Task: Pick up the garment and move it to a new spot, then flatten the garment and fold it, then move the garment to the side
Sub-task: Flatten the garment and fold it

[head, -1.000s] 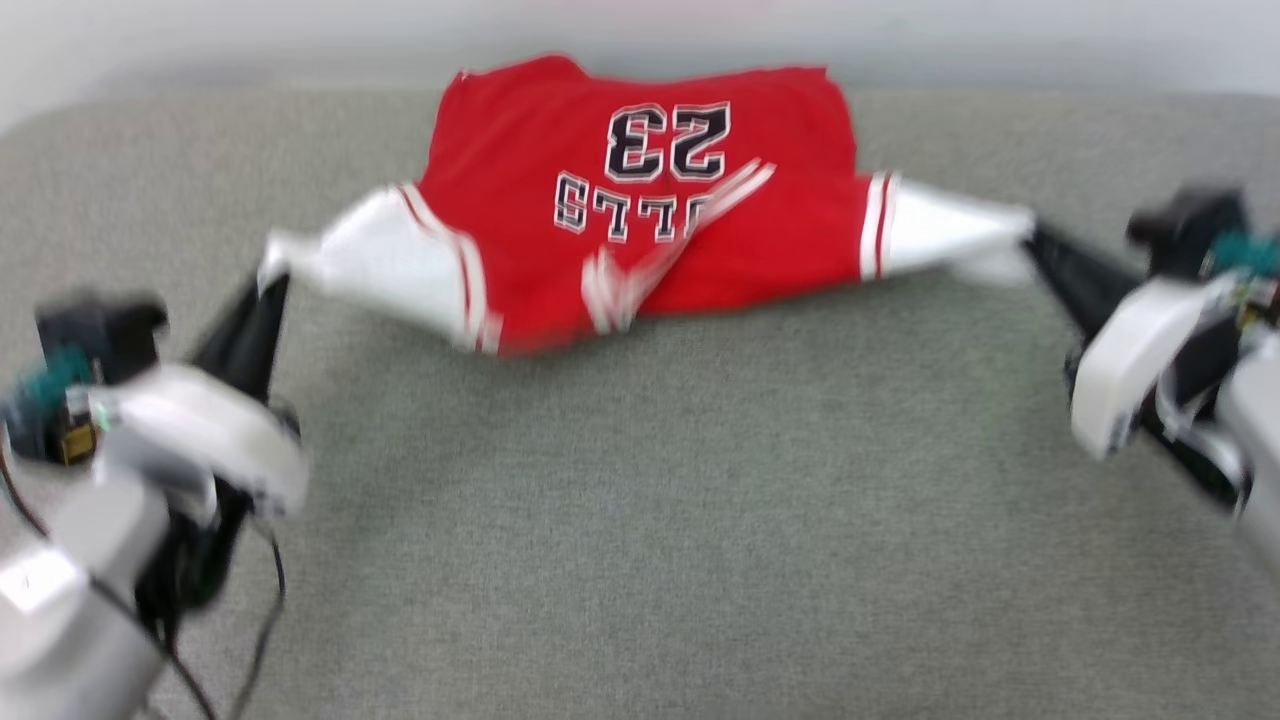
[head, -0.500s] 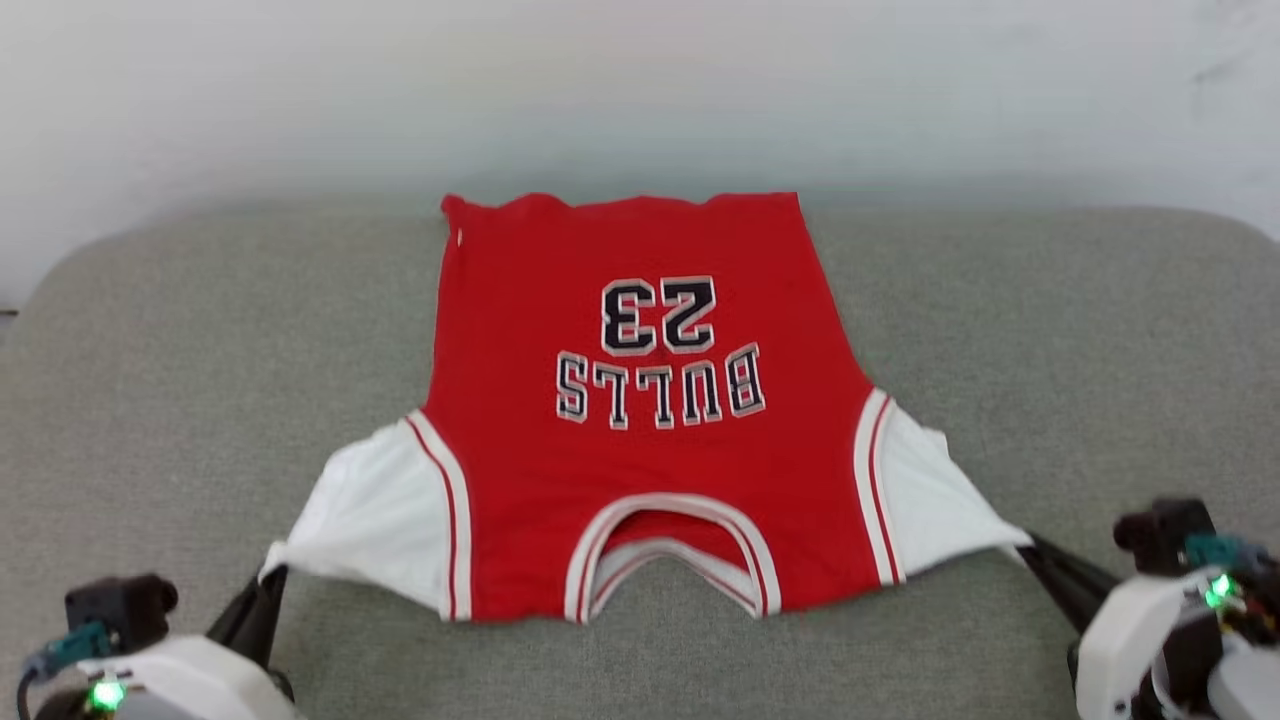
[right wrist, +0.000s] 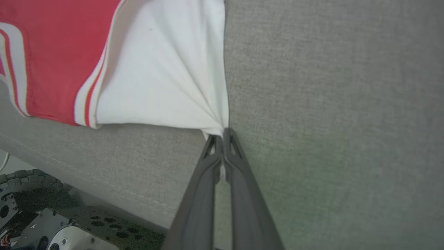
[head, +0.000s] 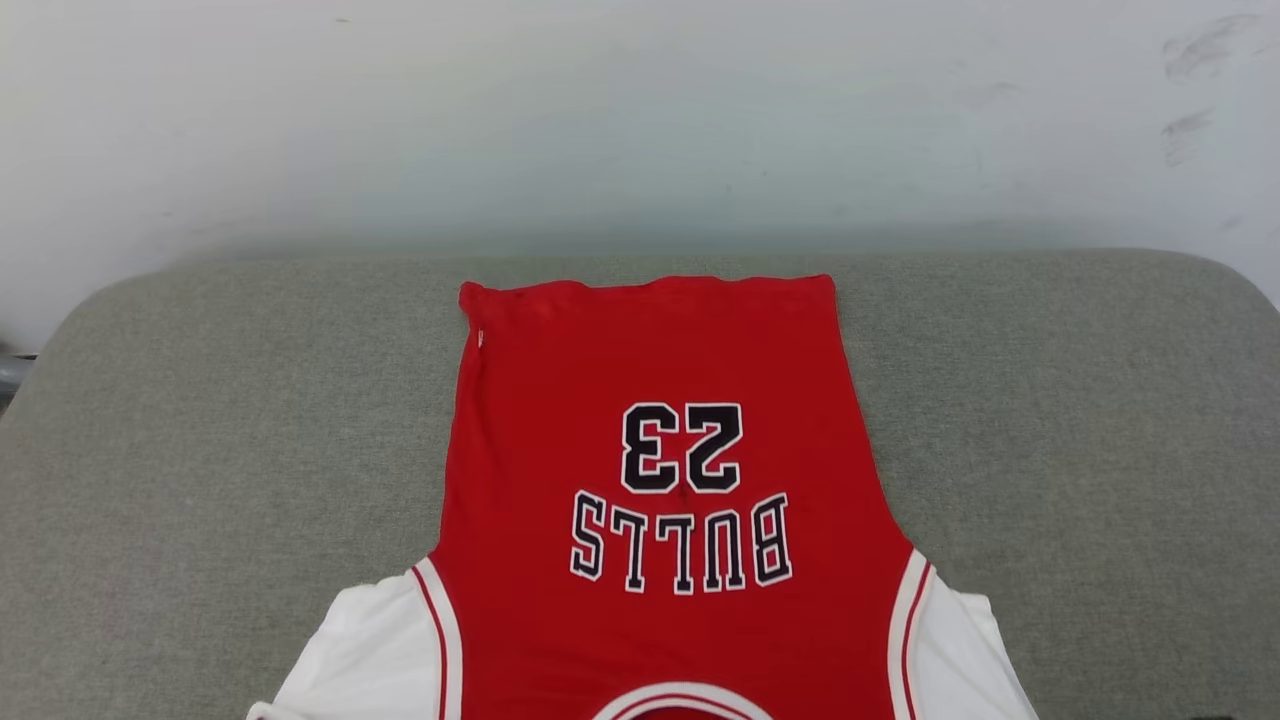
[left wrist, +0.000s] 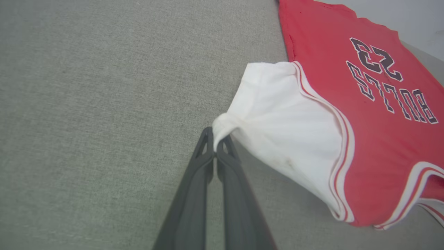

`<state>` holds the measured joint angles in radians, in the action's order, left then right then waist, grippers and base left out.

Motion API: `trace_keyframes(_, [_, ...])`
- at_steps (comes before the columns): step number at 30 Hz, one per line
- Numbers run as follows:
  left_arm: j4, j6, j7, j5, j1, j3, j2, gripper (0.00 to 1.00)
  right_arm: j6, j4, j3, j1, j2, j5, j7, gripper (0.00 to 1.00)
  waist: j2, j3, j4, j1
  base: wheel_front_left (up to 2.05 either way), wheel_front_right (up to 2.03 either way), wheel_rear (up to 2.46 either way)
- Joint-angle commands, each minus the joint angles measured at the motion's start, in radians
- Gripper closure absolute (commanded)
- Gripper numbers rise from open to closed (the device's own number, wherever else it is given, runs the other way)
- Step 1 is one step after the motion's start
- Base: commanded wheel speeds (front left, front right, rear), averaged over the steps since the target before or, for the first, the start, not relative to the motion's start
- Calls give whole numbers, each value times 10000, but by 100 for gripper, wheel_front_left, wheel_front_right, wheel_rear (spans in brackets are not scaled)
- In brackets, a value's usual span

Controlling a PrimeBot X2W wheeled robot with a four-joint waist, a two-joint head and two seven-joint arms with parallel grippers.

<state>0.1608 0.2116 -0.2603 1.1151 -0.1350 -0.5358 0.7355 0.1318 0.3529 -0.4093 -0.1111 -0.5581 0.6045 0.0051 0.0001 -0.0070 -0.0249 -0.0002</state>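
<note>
The garment (head: pixel 660 480) lies print-up on the grey padded worktop (head: pixel 200 420). Its hem is toward the far edge by the wall (head: pixel 640 130) and its collar is toward us, so the "23" and lettering read upside down. The red body looks flat and nearly free of wrinkles.

The left tool (left wrist: pixel 216 139) is pinched shut on the tip of the left white sleeve (left wrist: pixel 277 118). The right tool (right wrist: pixel 222 133) is pinched shut on the tip of the right sleeve (right wrist: pixel 163 76). Both sleeves fan into pleats toward the grip and appear lifted a little off the surface.

We judge the step in hand to be flattening. To do it well:
- Pull both sleeves outward with equal tension so the body does not skew.
- Lower the tips until the cloth touches before letting go — a release from height would let the pleats stay.
- Watch the collar end. In the right wrist view it lies near the worktop's front edge, above the robot base (right wrist: pixel 41 222), so further pulling toward us may drag it over.

Against the earlier frames: one second ago the garment was bunched, with the collar trim flipped across the lettering. Half a second ago it was already spread. The whole head picture has shifted since — we read that as camera motion, not as cloth travel.
</note>
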Motion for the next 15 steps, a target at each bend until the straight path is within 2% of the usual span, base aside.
trace_keyframes(1, [-15,64,-72,13,-258,129,-42,100,-21,-52,171,-419,29,-130,108,100,-1,-25,11,2,0,0,0])
trace_keyframes(8, [-215,56,-73,-311,-758,418,-268,100,-20,-779,995,-1299,480,-467,589,100,-1,-62,56,2,0,0,0])
trace_keyframes(9, [-243,50,-73,-368,-718,436,-305,100,-20,-889,1132,-1284,574,-513,605,80,-1,-62,63,2,0,0,0])
trace_keyframes(10, [-276,34,-73,-427,-679,432,-340,100,-20,-1004,1257,-1224,653,-571,642,53,-1,-62,61,2,0,0,0])
trace_keyframes(11, [-312,28,-73,-503,-621,475,-371,100,-20,-1136,1381,-1119,686,-621,692,6,-1,-56,51,2,0,0,0])
trace_keyframes(12, [-337,48,-73,-575,-563,512,-374,100,-20,-1249,1558,-965,678,-698,726,0,-1,-49,42,2,0,0,0])
trace_keyframes(15, [-469,70,-64,-775,-459,588,-429,100,-18,-1613,2033,-612,547,-818,915,0,-1,-27,50,2,0,0,0])
